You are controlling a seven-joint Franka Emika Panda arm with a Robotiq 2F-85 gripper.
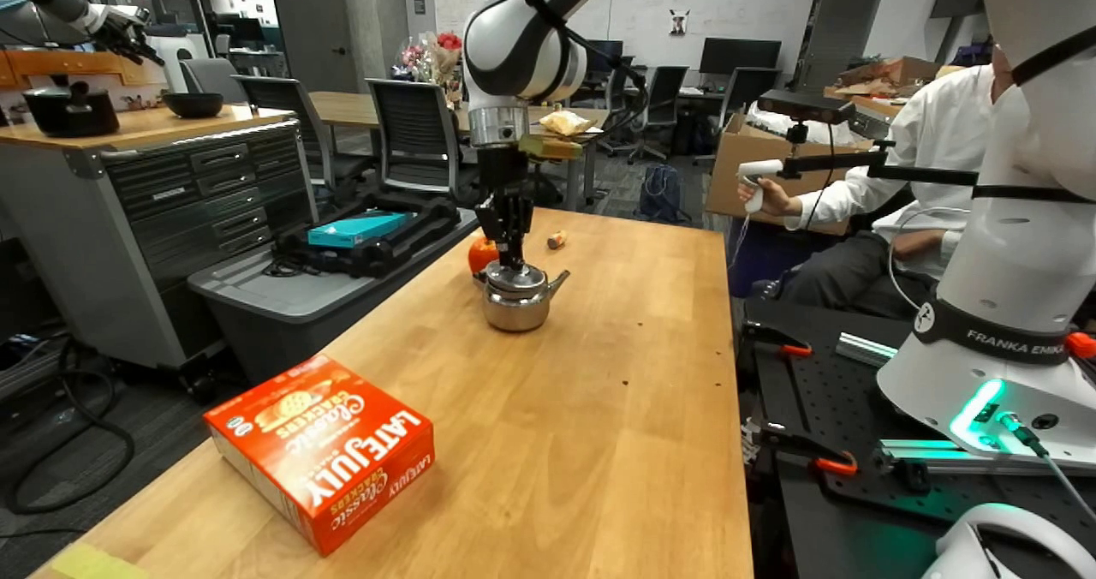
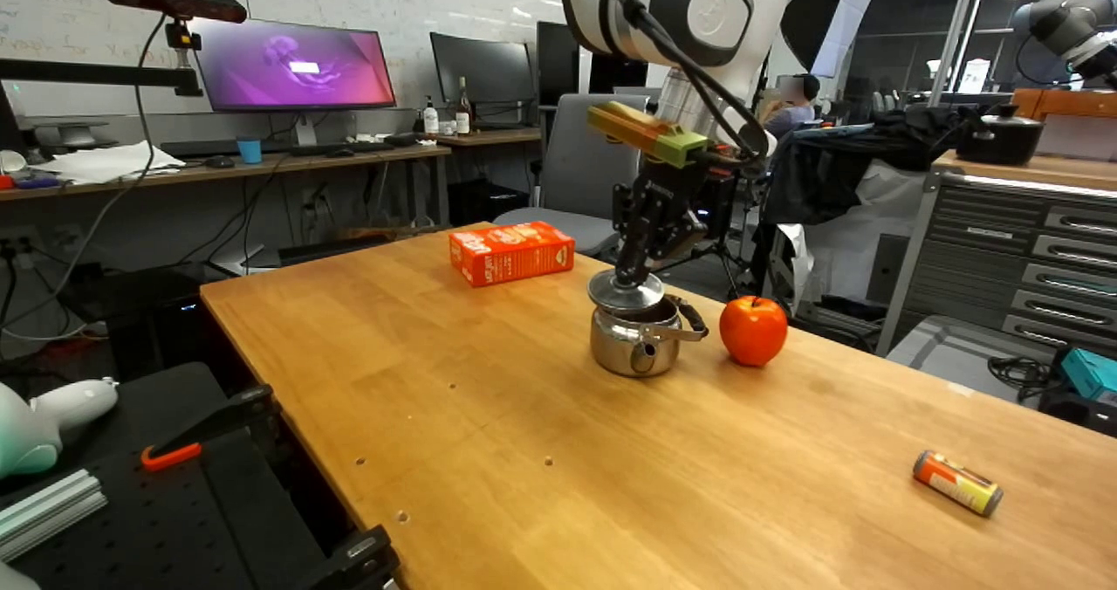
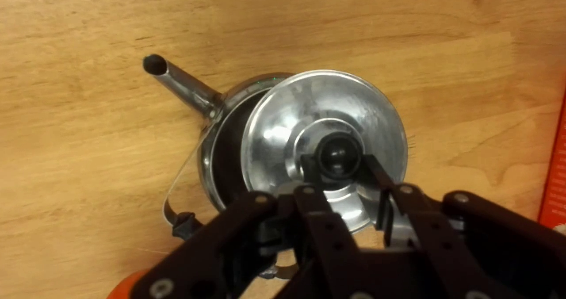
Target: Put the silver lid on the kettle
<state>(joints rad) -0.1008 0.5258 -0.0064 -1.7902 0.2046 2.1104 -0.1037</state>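
Now: tool [image 3: 339, 164] pinching the knob [image 3: 339, 151] | silver lid [image 3: 305, 122] over kettle [image 2: 624, 346] on bench [image 2: 471, 503], off-centre toward orange box [image 2: 512, 255]; contact unclear | best: shift away from box until gap closes, lower level, release gently

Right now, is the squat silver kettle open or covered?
Open: the black gripper holds the round silver lid off-centre over the kettle, whose dark mouth partly shows in the wrist view.
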